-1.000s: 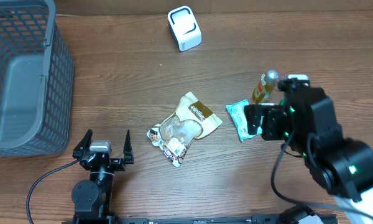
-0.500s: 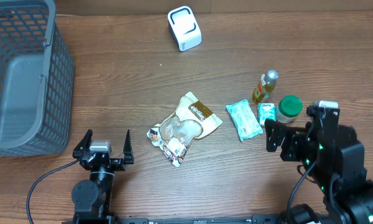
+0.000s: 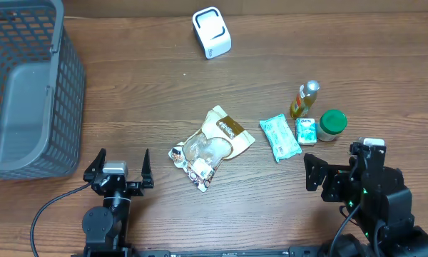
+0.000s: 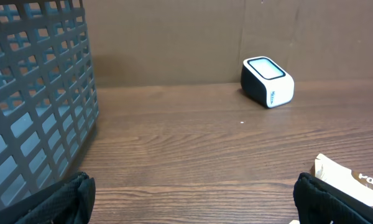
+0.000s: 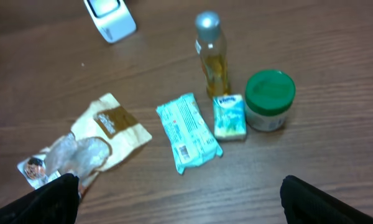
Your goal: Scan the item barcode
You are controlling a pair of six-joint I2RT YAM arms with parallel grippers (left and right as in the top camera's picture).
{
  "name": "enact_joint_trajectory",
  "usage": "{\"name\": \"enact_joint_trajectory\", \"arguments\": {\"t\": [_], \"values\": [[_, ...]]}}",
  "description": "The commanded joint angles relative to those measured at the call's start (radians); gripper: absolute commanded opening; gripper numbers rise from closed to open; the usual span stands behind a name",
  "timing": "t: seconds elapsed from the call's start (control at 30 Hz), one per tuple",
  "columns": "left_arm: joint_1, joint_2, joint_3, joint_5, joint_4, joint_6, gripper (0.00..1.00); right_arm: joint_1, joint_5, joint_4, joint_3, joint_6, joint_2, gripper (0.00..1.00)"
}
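Note:
The white barcode scanner [image 3: 212,32] stands at the far middle of the table, also visible as the scanner [image 4: 268,81] and the scanner [image 5: 110,18]. Items lie mid-table: a tan and clear snack bag [image 3: 214,143], a teal packet [image 3: 279,137] with its barcode up [image 5: 185,151], a small teal box [image 3: 307,130], a yellow bottle [image 3: 304,100] and a green-lidded jar [image 3: 332,124]. My right gripper [image 3: 333,173] hovers open just nearer than the jar and box, holding nothing [image 5: 180,199]. My left gripper [image 3: 123,160] rests open at the near left, left of the snack bag, jaws empty [image 4: 188,199].
A grey mesh basket [image 3: 68,78] fills the far left corner; its wall [image 4: 43,93] stands close to the left gripper's left side. Bare wood lies between the left gripper and the scanner.
My right arm has pulled back toward the table's near edge, uncovering the jar and the small teal box. The left arm and all items have stayed put.

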Motion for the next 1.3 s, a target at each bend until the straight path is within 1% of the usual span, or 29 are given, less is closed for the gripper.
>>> {"name": "enact_joint_trajectory", "arguments": {"t": [0.0, 0.43, 0.63, 0.83, 1.0, 1.13, 1.2, 1.23, 1.27], "values": [[-0.002, -0.013, -0.003, 0.007, -0.002, 0.019, 1.00, -0.007, -0.005, 0.029, -0.034, 0.004, -0.046, 1.00], [-0.002, -0.013, -0.003, 0.007, -0.001, 0.019, 0.99, -0.068, -0.005, 0.064, -0.176, 0.004, -0.274, 1.00], [-0.002, -0.013, -0.003, 0.007, -0.002, 0.019, 1.00, -0.092, -0.005, 0.130, -0.281, 0.004, -0.365, 1.00], [-0.002, -0.013, -0.003, 0.007, -0.002, 0.019, 1.00, -0.100, -0.018, 0.221, -0.350, 0.003, -0.441, 1.00], [-0.002, -0.013, -0.003, 0.007, -0.002, 0.019, 0.99, -0.145, -0.062, 0.335, -0.410, 0.003, -0.519, 1.00], [-0.002, -0.013, -0.003, 0.007, -0.001, 0.019, 1.00, -0.161, -0.075, 0.452, -0.446, -0.008, -0.528, 1.00], [-0.002, -0.013, -0.003, 0.007, -0.002, 0.019, 0.99, -0.163, -0.105, 0.543, -0.464, -0.063, -0.528, 1.00], [-0.002, -0.013, -0.003, 0.007, -0.001, 0.019, 1.00, -0.163, -0.129, 0.610, -0.478, -0.103, -0.528, 1.00], [-0.002, -0.013, -0.003, 0.007, -0.002, 0.019, 1.00, -0.163, -0.165, 0.717, -0.500, -0.164, -0.528, 1.00]]}}
